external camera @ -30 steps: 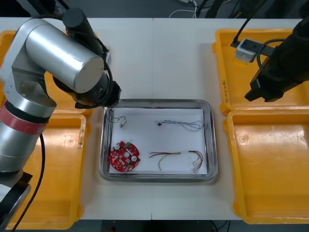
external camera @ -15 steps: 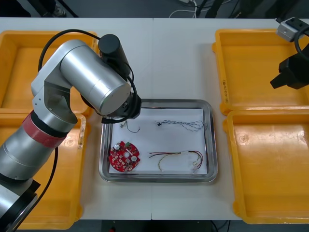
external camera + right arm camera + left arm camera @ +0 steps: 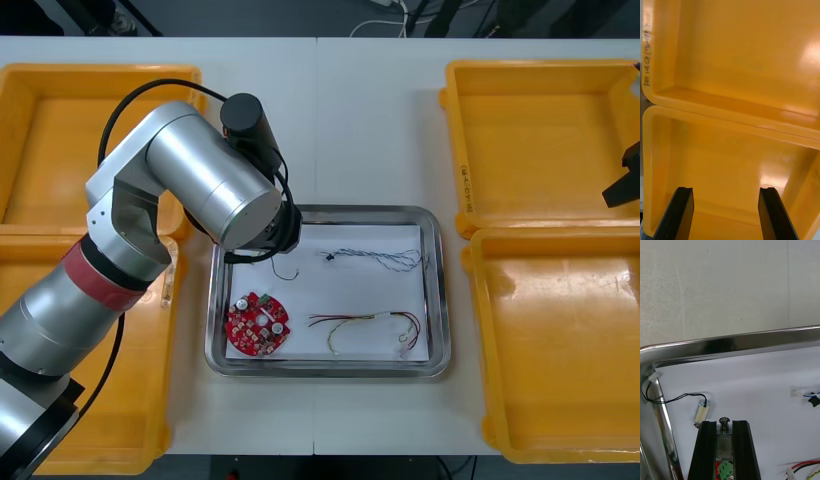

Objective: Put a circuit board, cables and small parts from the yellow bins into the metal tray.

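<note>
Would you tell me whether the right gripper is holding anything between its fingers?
No, the right gripper has its fingers apart, with just the yellow bin visible between them.

A robotics lab; yellow bins (image 3: 540, 140) flank a metal tray (image 3: 440, 290).

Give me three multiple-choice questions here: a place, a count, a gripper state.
1. The red circuit board lies: A in the metal tray; B on bare table; C between fingers.
2. Cables in the tray: A one; B three; C five.
3. The left gripper is: A open; B shut on a small metal part; C shut on a cable.
A, it rests on its white inside. B: black, blue-white, red-yellow. B, the part sits between its fingers above the tray; the right gripper hangs open over yellow bins.
</note>
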Action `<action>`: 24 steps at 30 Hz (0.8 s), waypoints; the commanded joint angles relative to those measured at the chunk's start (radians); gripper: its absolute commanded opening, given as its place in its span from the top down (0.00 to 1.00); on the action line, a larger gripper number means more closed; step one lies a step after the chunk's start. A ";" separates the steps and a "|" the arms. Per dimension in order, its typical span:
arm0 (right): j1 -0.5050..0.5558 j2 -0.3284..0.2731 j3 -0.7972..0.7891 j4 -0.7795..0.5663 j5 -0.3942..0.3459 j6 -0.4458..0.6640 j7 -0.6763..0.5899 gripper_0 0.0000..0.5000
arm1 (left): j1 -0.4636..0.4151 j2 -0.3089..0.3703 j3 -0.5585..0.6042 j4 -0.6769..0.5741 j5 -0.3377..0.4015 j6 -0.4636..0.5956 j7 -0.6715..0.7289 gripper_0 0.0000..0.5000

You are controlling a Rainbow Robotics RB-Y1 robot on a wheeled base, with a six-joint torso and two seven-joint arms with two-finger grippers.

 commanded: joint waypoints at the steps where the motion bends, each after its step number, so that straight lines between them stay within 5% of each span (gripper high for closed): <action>1: 0.043 -0.045 -0.049 -0.042 0.002 -0.027 -0.038 0.00 | -0.001 -0.026 -0.032 0.020 0.000 -0.031 0.021 1.00; 19: 0.227 -0.045 -0.089 -0.114 0.057 -0.155 -0.171 0.00 | -0.001 -0.025 -0.074 0.077 0.002 -0.114 0.029 0.99; 24: 0.262 -0.045 -0.089 -0.113 0.072 -0.216 -0.164 0.00 | 0.000 -0.025 -0.080 0.086 0.008 -0.143 0.038 0.87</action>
